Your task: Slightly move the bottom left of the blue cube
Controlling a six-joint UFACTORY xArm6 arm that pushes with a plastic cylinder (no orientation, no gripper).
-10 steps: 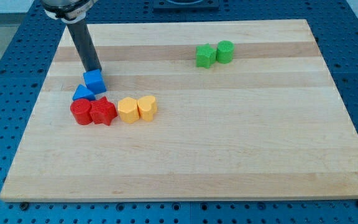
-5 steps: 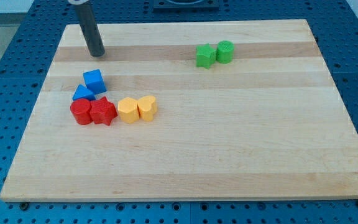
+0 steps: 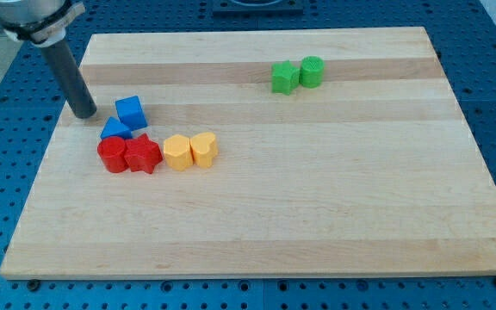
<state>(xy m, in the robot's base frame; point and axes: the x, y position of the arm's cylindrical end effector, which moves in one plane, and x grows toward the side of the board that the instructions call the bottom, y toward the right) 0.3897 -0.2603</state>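
The blue cube (image 3: 131,112) sits on the wooden board (image 3: 317,189) at the view's left. A blue triangular block (image 3: 114,129) lies just below and left of it, touching it. My tip (image 3: 84,114) rests on the board to the left of the blue cube, a small gap apart. The dark rod rises up and left from the tip.
A red round block (image 3: 111,155) and a red star block (image 3: 143,155) sit below the blue blocks. A yellow block (image 3: 177,151) and a yellow heart block (image 3: 203,148) lie to their right. Two green blocks (image 3: 284,77) (image 3: 312,71) stand at the top right.
My tip went from touching the blue cube's top to the board's upper left, then down to the cube's left side. The blocks have not visibly moved.
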